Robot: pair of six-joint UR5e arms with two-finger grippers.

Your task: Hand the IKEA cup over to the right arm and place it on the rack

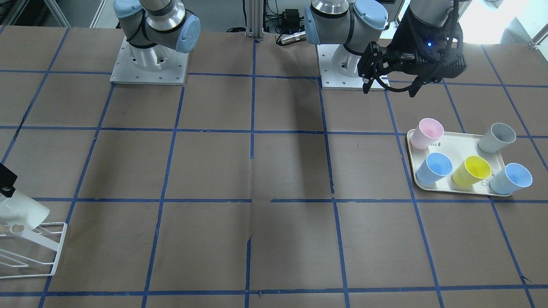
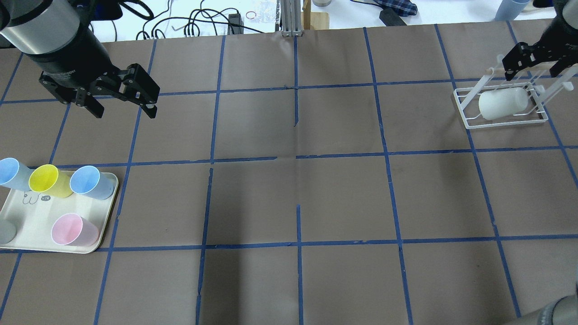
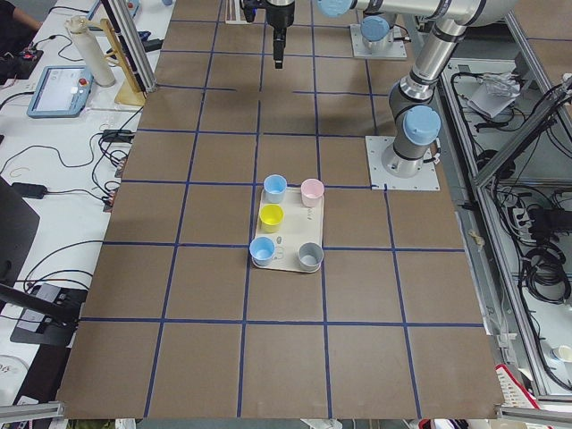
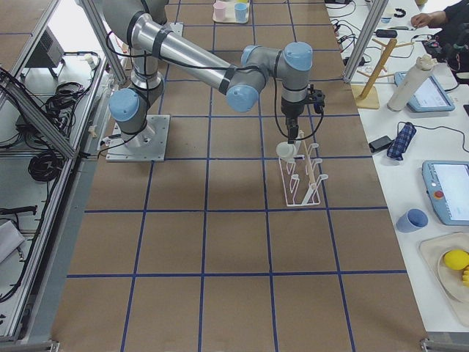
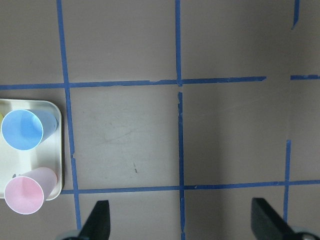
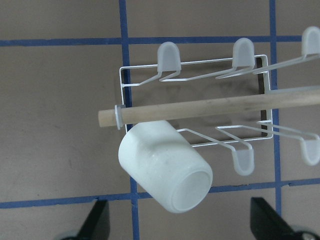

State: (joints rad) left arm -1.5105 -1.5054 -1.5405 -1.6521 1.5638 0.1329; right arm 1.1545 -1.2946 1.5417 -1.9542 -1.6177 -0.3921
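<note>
The cream IKEA cup (image 2: 501, 104) lies tilted on a prong of the white wire rack (image 2: 469, 122), just under its wooden dowel (image 6: 215, 107). It also shows in the right wrist view (image 6: 165, 170) and the front view (image 1: 21, 209). My right gripper (image 2: 532, 72) is open and empty, just above the cup and rack, and touches neither. Its fingers (image 6: 97, 220) stand wide on either side of the cup. My left gripper (image 2: 124, 110) is open and empty, high over the table beyond the tray. It also shows in the front view (image 1: 390, 90).
A cream tray (image 1: 458, 145) on my left holds a pink cup (image 1: 426, 133), a grey cup (image 1: 496, 137), a yellow cup (image 1: 471, 170) and two blue cups (image 1: 434, 167). The brown table carries a grid of blue tape lines.
</note>
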